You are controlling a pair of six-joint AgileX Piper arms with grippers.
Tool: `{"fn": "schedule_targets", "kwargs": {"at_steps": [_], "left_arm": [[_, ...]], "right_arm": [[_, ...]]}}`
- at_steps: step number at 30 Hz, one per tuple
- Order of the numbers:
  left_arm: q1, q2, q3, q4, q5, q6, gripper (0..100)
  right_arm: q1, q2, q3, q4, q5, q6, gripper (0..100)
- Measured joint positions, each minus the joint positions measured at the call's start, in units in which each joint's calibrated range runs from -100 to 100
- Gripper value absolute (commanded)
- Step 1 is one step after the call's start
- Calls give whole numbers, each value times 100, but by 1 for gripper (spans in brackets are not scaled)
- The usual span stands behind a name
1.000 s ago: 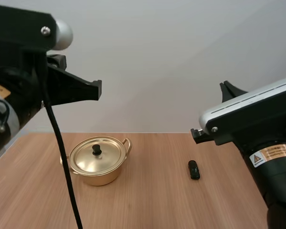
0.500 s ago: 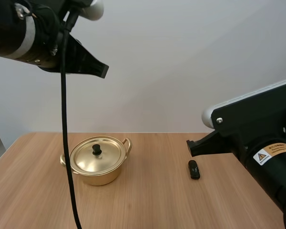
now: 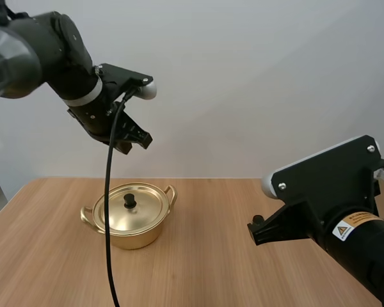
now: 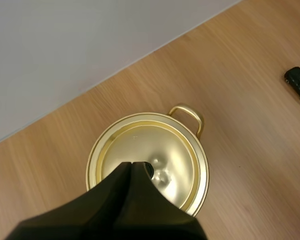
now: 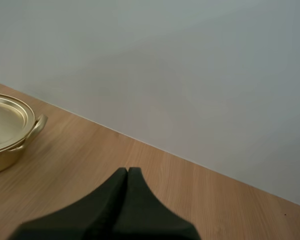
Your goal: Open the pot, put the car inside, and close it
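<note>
A gold pot (image 3: 129, 220) stands left of centre on the wooden table, its lid (image 3: 128, 210) on and a black knob (image 3: 129, 200) on top. My left gripper (image 3: 133, 137) hangs well above the pot. From the left wrist, its fingers lie together as one dark wedge (image 4: 131, 165) over the lid (image 4: 162, 150), shut on nothing. A small black car (image 4: 299, 83) lies on the table off to the pot's handle side. My right gripper (image 5: 127, 171) is shut too, high over bare wood, with the pot (image 5: 5, 127) off to its side.
The right arm's housing (image 3: 326, 192) stands over the right half of the table (image 3: 205, 268) in the high view. A plain pale wall rises behind the table's far edge.
My left arm has swung away from the camera and now hangs above the pot. The right arm has dropped and moved forward, covering the car in the high view.
</note>
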Motion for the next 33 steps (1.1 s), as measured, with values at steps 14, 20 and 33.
{"fn": "schedule_targets", "kwargs": {"at_steps": [14,20,33], "left_arm": [[0,1403,0,-44,0,-170,72],[0,1626,0,426,13,-309,78],[0,2111,208,419,-4,-347,78]], "right_arm": [[-10,0,0,0,-5,0,0],[-10,0,0,0,11,0,0],[-10,0,0,0,11,-11,0]]}}
